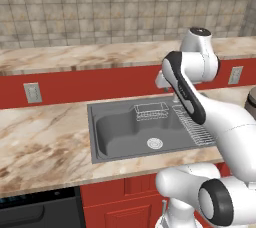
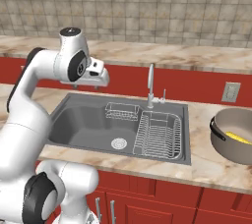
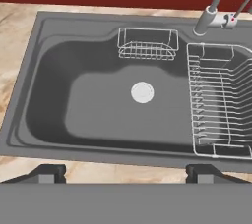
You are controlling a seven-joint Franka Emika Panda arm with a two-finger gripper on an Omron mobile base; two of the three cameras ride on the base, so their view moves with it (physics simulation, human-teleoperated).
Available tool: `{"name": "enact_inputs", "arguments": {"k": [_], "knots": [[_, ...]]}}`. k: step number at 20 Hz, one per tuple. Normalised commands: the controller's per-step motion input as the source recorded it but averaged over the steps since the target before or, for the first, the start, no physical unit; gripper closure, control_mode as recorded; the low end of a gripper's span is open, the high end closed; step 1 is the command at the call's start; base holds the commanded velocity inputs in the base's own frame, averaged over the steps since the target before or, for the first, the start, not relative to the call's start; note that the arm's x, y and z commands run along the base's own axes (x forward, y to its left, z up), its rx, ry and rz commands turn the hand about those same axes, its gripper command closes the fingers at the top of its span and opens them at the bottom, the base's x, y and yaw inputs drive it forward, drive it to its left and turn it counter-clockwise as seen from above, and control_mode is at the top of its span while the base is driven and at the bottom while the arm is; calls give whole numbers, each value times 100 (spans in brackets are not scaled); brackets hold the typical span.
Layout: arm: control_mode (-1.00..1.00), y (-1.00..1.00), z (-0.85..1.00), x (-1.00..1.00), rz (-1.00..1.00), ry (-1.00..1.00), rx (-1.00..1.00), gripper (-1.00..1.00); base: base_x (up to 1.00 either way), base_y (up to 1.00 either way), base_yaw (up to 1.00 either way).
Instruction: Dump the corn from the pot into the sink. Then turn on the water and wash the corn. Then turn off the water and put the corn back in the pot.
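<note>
Your gripper (image 3: 126,173) hangs above the sink (image 2: 74,115), jaws spread wide, holding nothing.
The corn (image 2: 238,137) lies inside the pot (image 2: 227,145), on the counter right of the sink, well apart from your gripper.

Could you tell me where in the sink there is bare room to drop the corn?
The left basin of the sink is bare around the drain, bordered by the small wire basket behind and the dish rack to the right. The rack crowds the right side below the faucet.
</note>
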Motion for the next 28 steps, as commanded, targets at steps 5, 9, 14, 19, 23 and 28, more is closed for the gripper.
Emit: {"name": "enact_inputs", "arguments": {"k": [5,9,14,19,23,28], "knots": [[-100,-46,-12,-3,-2,0,-3,-100,0,0,0],[-100,-48,-8,-1,-4,0,-8,-100,0,0,0],[-100,-48,-3,0,-3,0,-16,-100,0,0,0],[-100,-58,-2,0,-1,0,-8,-100,0,0,0],[-100,-63,-10,0,0,0,-3,-100,0,0,0],[-100,-73,-17,0,0,1,0,-100,0,0,0]]}}
